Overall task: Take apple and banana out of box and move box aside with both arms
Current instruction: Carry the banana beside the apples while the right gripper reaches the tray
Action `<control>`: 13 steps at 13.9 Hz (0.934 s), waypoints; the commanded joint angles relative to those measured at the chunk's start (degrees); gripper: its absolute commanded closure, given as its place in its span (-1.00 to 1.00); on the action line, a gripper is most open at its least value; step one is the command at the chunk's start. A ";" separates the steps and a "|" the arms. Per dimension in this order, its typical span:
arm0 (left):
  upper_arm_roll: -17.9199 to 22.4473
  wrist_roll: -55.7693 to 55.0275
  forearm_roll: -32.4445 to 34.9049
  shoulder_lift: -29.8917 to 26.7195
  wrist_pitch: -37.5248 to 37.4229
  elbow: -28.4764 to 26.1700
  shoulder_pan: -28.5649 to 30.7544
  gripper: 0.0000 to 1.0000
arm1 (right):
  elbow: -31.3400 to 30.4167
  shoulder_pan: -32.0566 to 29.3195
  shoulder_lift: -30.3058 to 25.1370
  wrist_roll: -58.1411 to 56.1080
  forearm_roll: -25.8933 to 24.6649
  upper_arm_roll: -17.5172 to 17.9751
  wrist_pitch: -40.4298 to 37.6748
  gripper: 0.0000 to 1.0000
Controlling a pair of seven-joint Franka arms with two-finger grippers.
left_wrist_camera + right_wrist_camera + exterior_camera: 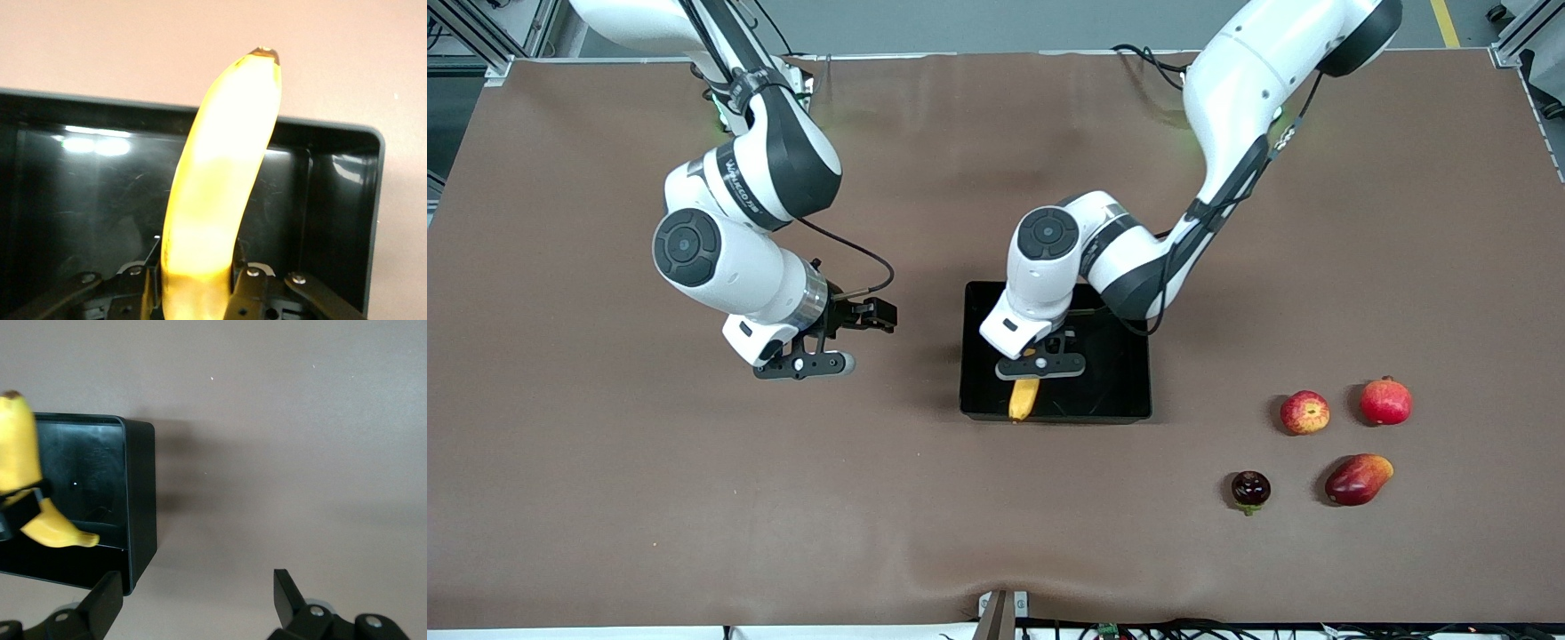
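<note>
My left gripper (1040, 360) is shut on the yellow banana (1023, 398) and holds it over the black box (1116, 378) at the table's middle. The banana's free end reaches to the box wall nearest the front camera. In the left wrist view the banana (220, 193) runs out from between the left gripper's (198, 283) fingers above the glossy box floor (87, 200). My right gripper (805, 364) is open and empty, over bare table beside the box toward the right arm's end; the right wrist view shows the gripper (198, 587), the box (139, 493) and the banana (17, 453). The red-yellow apple (1304, 412) lies toward the left arm's end.
Beside the apple lies a red pomegranate (1385, 401). Nearer the front camera lie a red-orange mango (1357, 479) and a small dark purple fruit (1250, 488). The brown table (694, 498) stretches wide around them.
</note>
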 commanded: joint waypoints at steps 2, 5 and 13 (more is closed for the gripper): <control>-0.41 2.08 0.39 -4.93 -5.34 -0.95 2.14 1.00 | 0.34 1.73 1.08 0.76 1.06 -0.73 0.54 -1.00; -0.68 10.76 -6.79 -8.62 -6.05 -1.04 7.06 1.00 | 0.25 3.49 2.74 0.76 1.06 -0.73 4.31 -1.00; -1.03 32.30 -11.39 -15.04 -20.02 -3.75 22.08 1.00 | 0.61 9.81 10.74 1.80 0.97 -1.44 14.34 -1.00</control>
